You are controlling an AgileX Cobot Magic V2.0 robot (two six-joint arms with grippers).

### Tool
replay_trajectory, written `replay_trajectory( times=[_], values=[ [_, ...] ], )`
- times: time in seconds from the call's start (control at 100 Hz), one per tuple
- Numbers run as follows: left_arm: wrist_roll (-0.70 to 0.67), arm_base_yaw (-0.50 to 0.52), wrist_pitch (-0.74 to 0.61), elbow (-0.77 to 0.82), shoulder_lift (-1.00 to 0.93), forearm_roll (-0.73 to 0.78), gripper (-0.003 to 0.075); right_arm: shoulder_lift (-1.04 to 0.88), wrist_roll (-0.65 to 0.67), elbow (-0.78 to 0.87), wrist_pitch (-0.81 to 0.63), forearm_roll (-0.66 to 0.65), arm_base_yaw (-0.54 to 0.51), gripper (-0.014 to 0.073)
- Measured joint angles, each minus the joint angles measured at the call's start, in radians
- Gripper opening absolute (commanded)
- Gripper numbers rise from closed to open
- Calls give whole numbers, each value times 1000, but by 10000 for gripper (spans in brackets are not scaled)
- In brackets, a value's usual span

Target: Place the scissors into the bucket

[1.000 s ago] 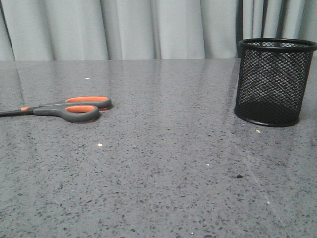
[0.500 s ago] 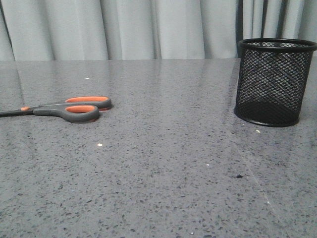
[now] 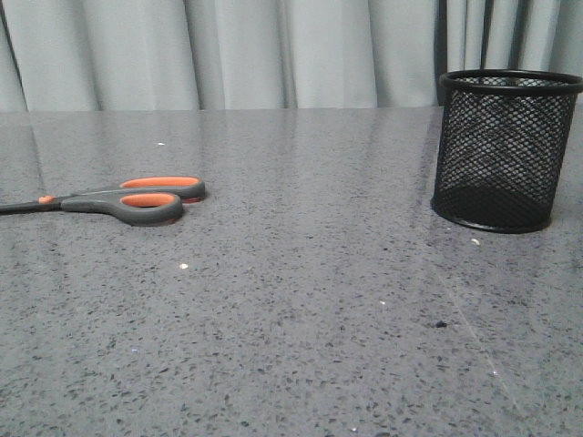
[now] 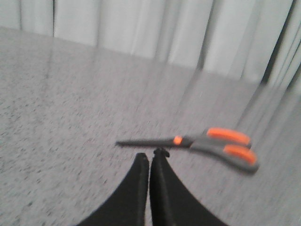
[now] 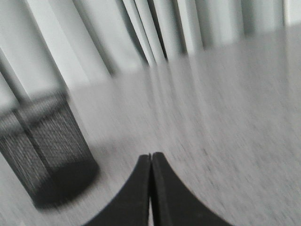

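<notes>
Grey speckled table [image 3: 301, 300] | orange-lined grey scissors [image 3: 127, 200] left, black mesh bucket [image 3: 506, 150] right, both unmoved | my left gripper [image 4: 149, 160], right gripper [image 5: 150, 157] pressed closed, empty

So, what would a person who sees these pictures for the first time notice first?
Probably the scissors, because their orange handle loops stand out on the grey table; they lie flat at the left side, blades pointing left. Next comes the black mesh bucket, upright at the far right and, as far as its mesh shows, empty. Both grippers, left and right, are shut and hold nothing.
</notes>
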Motion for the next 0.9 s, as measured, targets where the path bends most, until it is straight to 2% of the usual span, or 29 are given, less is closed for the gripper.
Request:
replay_trajectory(
  times=[0.11, 0.19, 0.25, 0.36, 0.48, 0.58, 0.65, 0.72, 0.8, 0.85, 0.9],
  values=[
    [0, 0, -141, 0, 0, -225, -20, 0, 0, 0, -104, 99, 0, -57],
    [-2, 0, -184, 0, 0, -327, -20, 0, 0, 0, -163, 162, 1, -57],
    [-2, 0, -189, 0, 0, -365, -20, 0, 0, -5, -155, 186, 1, -57],
    [-4, -7, -115, -7, 0, -371, -19, 3, 0, -81, -42, 178, 2, -57],
    [-4, -30, 25, -72, 30, -259, -18, 80, 0, -224, 85, 79, 5, -57],
    [0, -58, 112, -176, 117, -82, -5, 186, -20, -368, 207, 1, 9, -57],
    [8, -85, 162, -261, 194, 48, 53, 265, -63, -462, 299, -19, 19, -56],
    [34, -118, 210, -349, 282, 158, 158, 340, -125, -549, 387, -26, 39, -46],
    [80, -155, 272, -454, 389, 245, 295, 415, -175, -633, 485, -26, 73, 34],
    [112, -177, 321, -512, 463, 281, 346, 464, -194, -677, 531, -28, 95, 122],
    [149, -199, 391, -569, 540, 305, 360, 501, -200, -711, 566, -28, 118, 239]
  ],
)
